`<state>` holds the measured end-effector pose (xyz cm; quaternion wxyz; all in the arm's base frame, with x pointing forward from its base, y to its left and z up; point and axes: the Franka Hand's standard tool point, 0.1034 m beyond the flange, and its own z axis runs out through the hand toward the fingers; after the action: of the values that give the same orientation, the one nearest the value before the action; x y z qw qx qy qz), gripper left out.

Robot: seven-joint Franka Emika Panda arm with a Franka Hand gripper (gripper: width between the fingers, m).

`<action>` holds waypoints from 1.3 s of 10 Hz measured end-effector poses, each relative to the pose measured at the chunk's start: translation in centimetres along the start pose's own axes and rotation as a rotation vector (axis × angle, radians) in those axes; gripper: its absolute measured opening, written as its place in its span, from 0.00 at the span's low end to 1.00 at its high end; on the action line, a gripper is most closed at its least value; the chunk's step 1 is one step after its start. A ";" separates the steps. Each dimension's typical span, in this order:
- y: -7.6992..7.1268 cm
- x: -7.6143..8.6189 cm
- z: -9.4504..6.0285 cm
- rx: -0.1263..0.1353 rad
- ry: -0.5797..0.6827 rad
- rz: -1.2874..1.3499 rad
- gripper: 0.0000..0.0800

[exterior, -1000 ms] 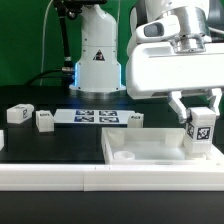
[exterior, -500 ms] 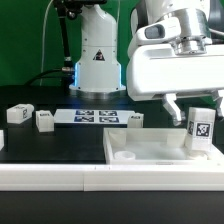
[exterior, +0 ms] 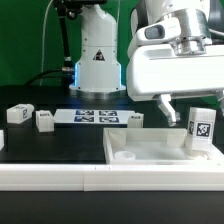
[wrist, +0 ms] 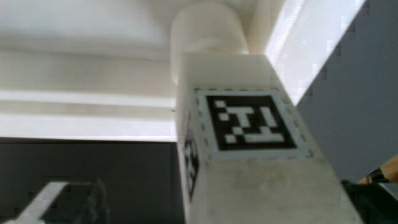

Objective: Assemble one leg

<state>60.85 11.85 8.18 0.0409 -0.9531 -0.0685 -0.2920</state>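
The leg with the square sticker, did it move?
Yes. The leg has shifted a little toward the exterior view's right, along with the white tray under it.

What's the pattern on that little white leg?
A black-and-white square tag on the leg; clearest in the wrist view.

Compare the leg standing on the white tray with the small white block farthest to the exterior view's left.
The leg stands upright on the tray, while the leftmost block lies low on the black table. The leg sits just beneath the gripper, whose fingers look spread, while the leftmost block lies far from it. The leg's tag faces the camera large, and the leftmost block's looks smaller. Both are white with black-and-white tags.
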 end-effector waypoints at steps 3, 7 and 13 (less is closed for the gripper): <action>-0.1 0.7 -1.1 0.001 -0.001 -0.002 0.81; -0.2 0.9 -1.3 0.007 -0.042 -0.002 0.81; -0.2 0.9 -0.7 0.048 -0.407 0.023 0.81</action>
<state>61.19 12.03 9.23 0.0520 -0.9919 -0.0713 -0.0911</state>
